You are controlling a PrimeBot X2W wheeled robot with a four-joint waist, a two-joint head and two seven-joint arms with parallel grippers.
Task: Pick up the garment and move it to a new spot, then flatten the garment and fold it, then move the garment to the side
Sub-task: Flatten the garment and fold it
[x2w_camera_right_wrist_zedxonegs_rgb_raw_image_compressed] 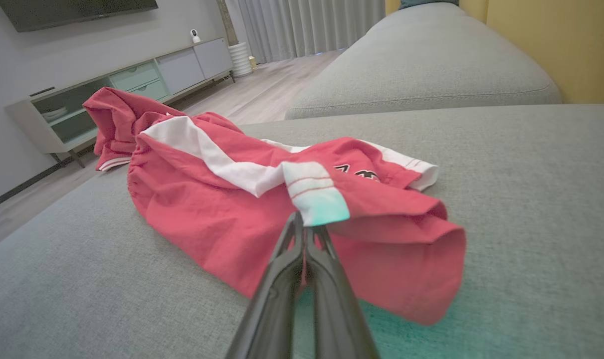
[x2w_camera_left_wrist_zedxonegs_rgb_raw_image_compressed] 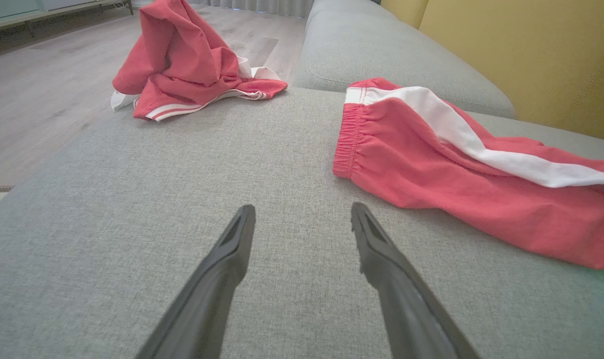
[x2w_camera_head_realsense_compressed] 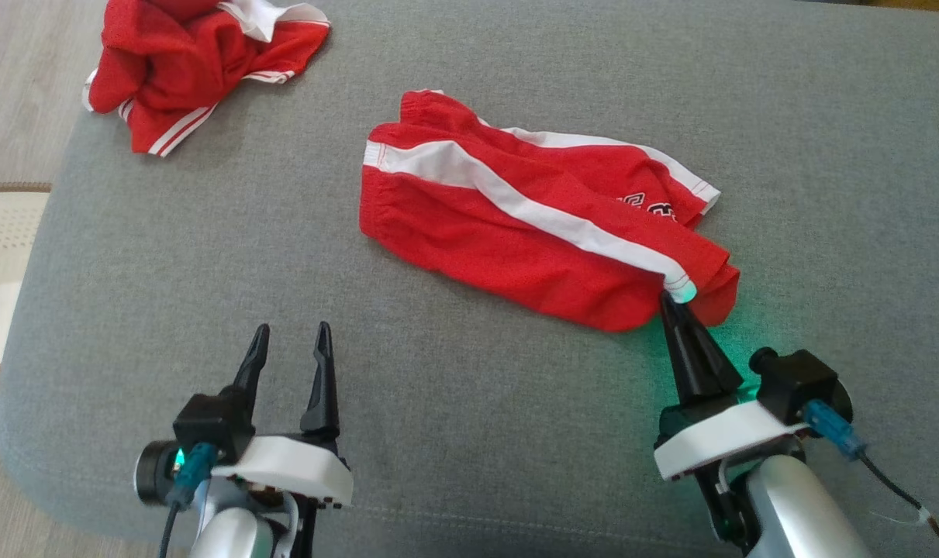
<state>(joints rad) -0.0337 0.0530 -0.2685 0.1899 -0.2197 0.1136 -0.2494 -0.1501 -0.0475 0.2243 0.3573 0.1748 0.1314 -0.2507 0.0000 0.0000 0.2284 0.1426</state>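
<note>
Grey sofa cushion [x2w_camera_head_realsense_compressed: 469,449], with the red shorts [x2w_camera_head_realsense_compressed: 516,240] lying mid-seat.
Your right gripper [x2w_camera_head_realsense_compressed: 669,299] is pinched closed on the shorts' hem where the white stripe ends; your left gripper [x2w_camera_head_realsense_compressed: 291,341] hovers spread, holding nothing. Black lettering [x2w_camera_head_realsense_compressed: 649,203] sits half folded under. A second red garment [x2w_camera_head_realsense_compressed: 182,70] is cut off at the top edge, and the cabinet [x2w_camera_right_wrist_zedxonegs_rgb_raw_image_compressed: 82,109] shelf contents are too blurred to name.

— What sort of place is this?
— A home, a living room. A grey fabric sofa [x2w_camera_right_wrist_zedxonegs_rgb_raw_image_compressed: 431,70] fills the foreground.
— What else says so?
— Across from the sofa, a wall-mounted television [x2w_camera_right_wrist_zedxonegs_rgb_raw_image_compressed: 77,12] hangs above a low media cabinet [x2w_camera_right_wrist_zedxonegs_rgb_raw_image_compressed: 132,82]. Long pale curtains [x2w_camera_right_wrist_zedxonegs_rgb_raw_image_compressed: 306,25] hang beyond the sofa, plank flooring [x2w_camera_right_wrist_zedxonegs_rgb_raw_image_compressed: 262,94] runs beside it, and yellow cushions form the sofa's backrest.
</note>
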